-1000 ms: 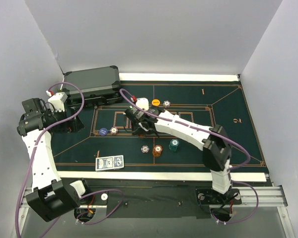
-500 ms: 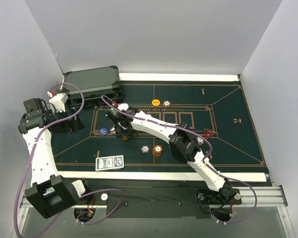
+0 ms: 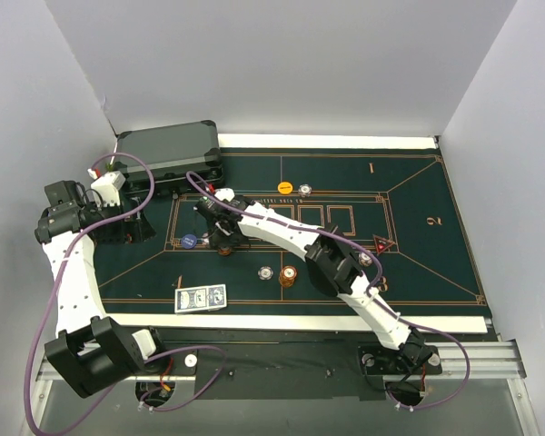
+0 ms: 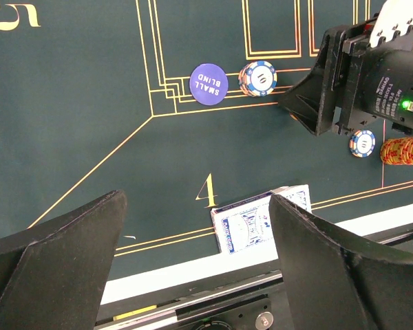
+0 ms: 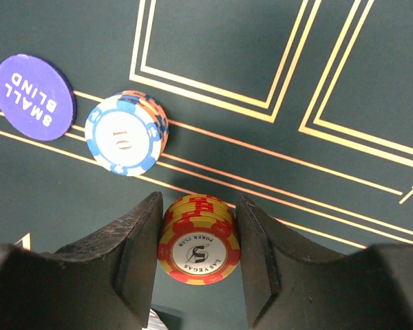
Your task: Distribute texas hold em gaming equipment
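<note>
The dark green felt tabletop (image 3: 418, 263), lined in gold, carries a grey case (image 3: 168, 150) at its far left corner and blue-backed cards (image 3: 201, 298) by the near edge. A purple small-blind disc (image 4: 208, 84) lies just beside a blue-and-white chip stack (image 4: 257, 78). A single chip (image 3: 266, 272) lies beside an orange stack (image 3: 288, 275) mid-felt. A yellow-and-red stack (image 5: 198, 239) sits pinched in the right claw (image 5: 198, 220), perhaps resting on the felt.

Even, diffuse light from overhead fills all three views; the white walls (image 3: 282, 64) read bright and the dark felt (image 3: 418, 236) shows no glare. Shadows are soft and short, darkest under the right arm (image 3: 282, 232). The case (image 3: 168, 150) lid carries a dull sheen. In the left wrist view the near fingers (image 4: 55, 268) blur slightly; in the right one the chip stack (image 5: 198, 240) and gold lines are crisp
</note>
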Available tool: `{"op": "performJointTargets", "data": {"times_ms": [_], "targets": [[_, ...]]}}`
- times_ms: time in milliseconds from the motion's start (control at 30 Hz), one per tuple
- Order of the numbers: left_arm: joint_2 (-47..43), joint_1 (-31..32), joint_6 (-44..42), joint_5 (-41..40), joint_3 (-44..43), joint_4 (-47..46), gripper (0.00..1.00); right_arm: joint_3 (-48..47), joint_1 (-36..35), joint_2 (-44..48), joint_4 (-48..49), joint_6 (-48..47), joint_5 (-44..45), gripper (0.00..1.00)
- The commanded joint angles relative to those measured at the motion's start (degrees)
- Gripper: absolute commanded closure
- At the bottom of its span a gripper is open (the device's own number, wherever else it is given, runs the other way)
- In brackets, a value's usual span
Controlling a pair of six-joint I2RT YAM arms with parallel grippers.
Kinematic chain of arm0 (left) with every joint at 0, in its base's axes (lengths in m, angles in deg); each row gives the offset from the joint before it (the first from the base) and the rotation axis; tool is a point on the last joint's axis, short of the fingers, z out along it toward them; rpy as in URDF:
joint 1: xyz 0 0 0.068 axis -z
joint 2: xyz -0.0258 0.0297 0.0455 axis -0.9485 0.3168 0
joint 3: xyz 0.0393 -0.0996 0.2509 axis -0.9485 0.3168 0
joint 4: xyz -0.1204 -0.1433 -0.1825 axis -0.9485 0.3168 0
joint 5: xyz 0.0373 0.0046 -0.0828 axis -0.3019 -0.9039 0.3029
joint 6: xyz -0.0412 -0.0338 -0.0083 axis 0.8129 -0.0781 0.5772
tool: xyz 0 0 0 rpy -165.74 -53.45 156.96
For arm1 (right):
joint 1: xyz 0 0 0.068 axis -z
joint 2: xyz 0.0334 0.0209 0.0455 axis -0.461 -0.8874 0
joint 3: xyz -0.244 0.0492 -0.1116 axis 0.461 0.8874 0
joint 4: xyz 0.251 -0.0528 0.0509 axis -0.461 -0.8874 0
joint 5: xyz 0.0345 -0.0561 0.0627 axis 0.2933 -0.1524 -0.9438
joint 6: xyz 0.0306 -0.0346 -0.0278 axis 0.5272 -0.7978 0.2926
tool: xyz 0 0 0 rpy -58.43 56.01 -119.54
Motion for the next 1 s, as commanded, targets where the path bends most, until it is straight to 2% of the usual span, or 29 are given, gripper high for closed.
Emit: {"op": "performJointTargets", "data": {"times_ms": [0, 167, 267, 400, 500, 767, 967], "targets": [[-0.75, -0.36, -0.73, 1.43, -0.01, -2.02, 0.04, -0.66, 0.57, -0.76, 1.14, 1.32, -0.58, 0.68], [-0.92, -0.36, -0.64, 1.43, -0.18, -1.84, 0.04, -0.39, 0.57, -1.02, 1.31, 1.41, -0.14, 0.63], [-1.1, -0.54, -0.64, 1.43, -0.36, -1.58, 0.04, -0.39, 0.57, -1.37, 1.32, 1.41, -0.05, 0.5], [-1.63, -0.71, -0.82, 1.43, -0.54, -1.23, 0.04, 0.22, 0.48, -0.67, 1.32, 1.76, -0.14, 0.4], [-1.89, -0.71, -0.91, 1.43, -0.62, -0.7, 0.04, 1.53, 0.13, 0.99, 1.31, 1.41, 0.3, 0.39], [-3.29, -0.98, -1.34, 1.52, -2.2, 1.49, 0.04, 5.67, 0.66, 13.8, -1.06, -1.4, 5.3, 0.28], [-5.14, -0.98, -1.34, 1.96, -3.08, 3.16, 0.04, 16.29, 0.48, 27.51, -1.32, -2.11, 8.65, 0.24]]}}
